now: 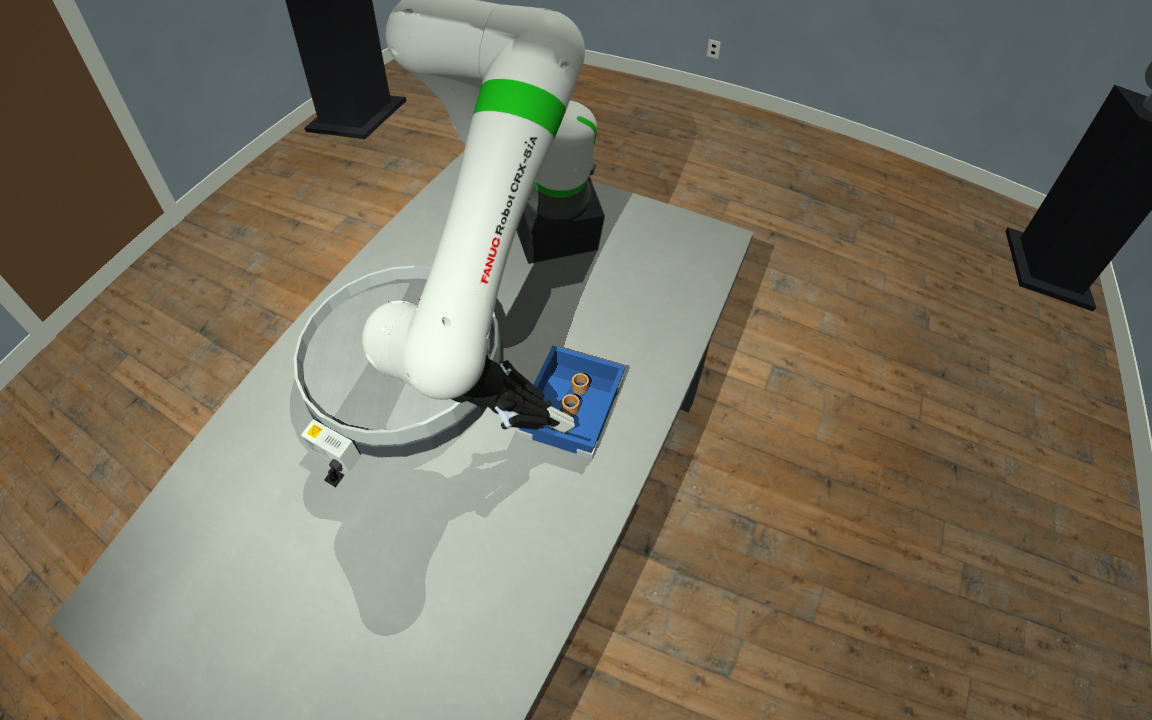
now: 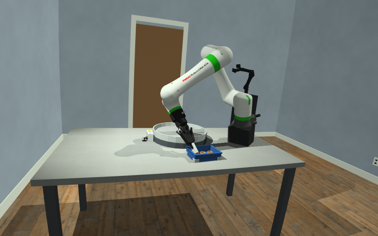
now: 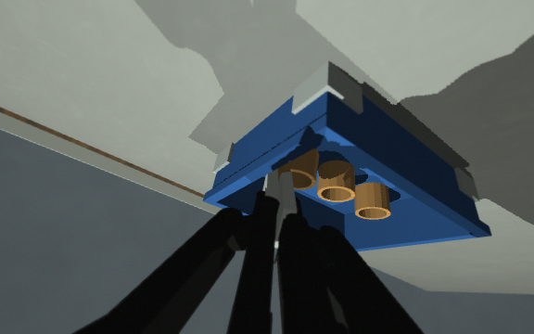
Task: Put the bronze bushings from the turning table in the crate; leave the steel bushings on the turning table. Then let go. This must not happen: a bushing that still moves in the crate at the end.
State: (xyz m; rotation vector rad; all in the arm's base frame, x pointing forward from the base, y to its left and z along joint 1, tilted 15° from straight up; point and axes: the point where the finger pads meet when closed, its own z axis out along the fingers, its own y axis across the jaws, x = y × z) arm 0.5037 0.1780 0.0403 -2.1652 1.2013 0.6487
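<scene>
My gripper (image 1: 562, 419) (image 2: 196, 151) (image 3: 275, 183) is tilted and low at the blue crate (image 1: 591, 368) (image 2: 208, 157) (image 3: 364, 134). Its fingertips are shut on the wall of a bronze bushing (image 3: 309, 164), which hangs tilted inside the crate, one fingertip in its bore. The fingers mostly hide it in the top and exterior views. Beside it stand two more bronze bushings, one nearer (image 1: 570, 411) (image 2: 202, 152) (image 3: 336, 172) and one farther (image 1: 580, 391) (image 2: 209, 151) (image 3: 373, 197). The turning table (image 1: 383, 436) (image 2: 169, 140) shows no bushing on its visible part; the arm covers some of it. No steel bushing is visible.
A small white box (image 1: 328, 440) (image 2: 149, 135) with a black bracket sits at the turning table's rim. Light grey holders (image 2: 196, 160) (image 3: 311, 95) grip the crate's corners. The crate stands near the table's long edge, and the arm's black base is behind it.
</scene>
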